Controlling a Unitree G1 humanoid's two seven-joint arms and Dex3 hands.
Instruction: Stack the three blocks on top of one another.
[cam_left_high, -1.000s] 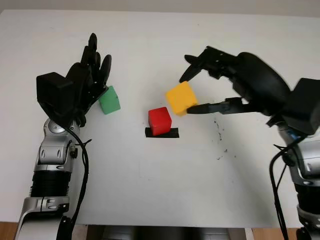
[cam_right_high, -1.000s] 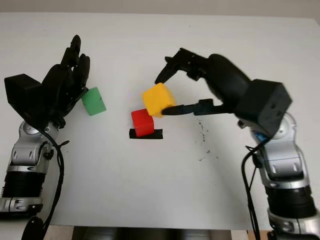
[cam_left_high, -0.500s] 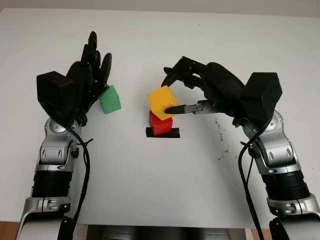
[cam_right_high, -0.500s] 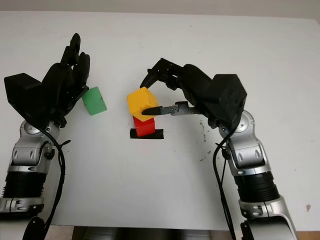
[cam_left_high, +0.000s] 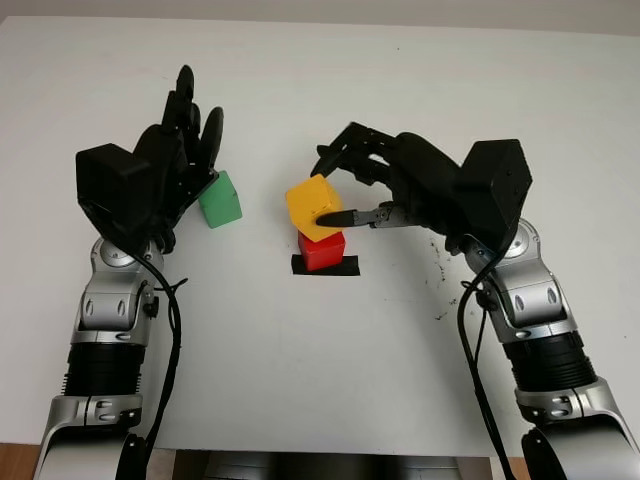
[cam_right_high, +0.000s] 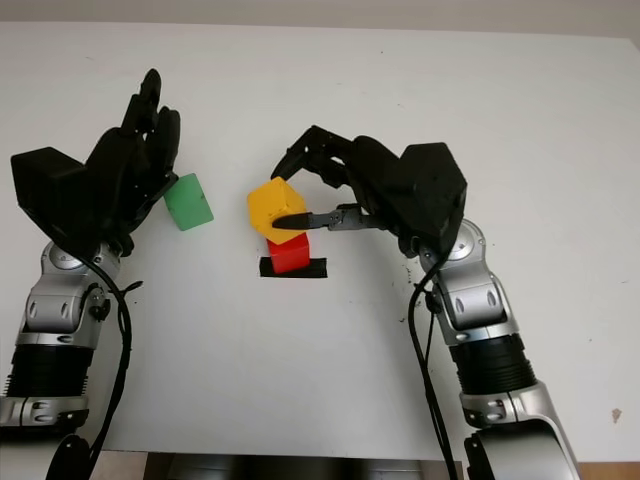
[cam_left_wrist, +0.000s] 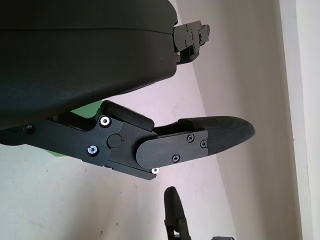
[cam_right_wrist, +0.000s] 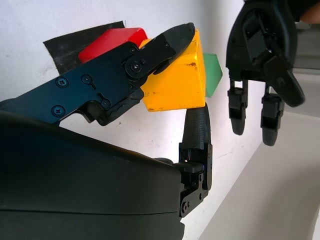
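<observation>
Red block (cam_left_high: 322, 250): on black tape patch (cam_left_high: 325, 266), mid tabletop (cam_left_high: 320, 380); stack base.
Yellow block (cam_left_high: 314, 207): clamped in right hand (cam_left_high: 385, 195) fingers, tilted, just over red; whether seated cannot be told.
Green block (cam_left_high: 218, 200): on tabletop, left, beside open left hand (cam_left_high: 165, 170); not yet stacked.
Progress: second tier being placed, third pending.
</observation>
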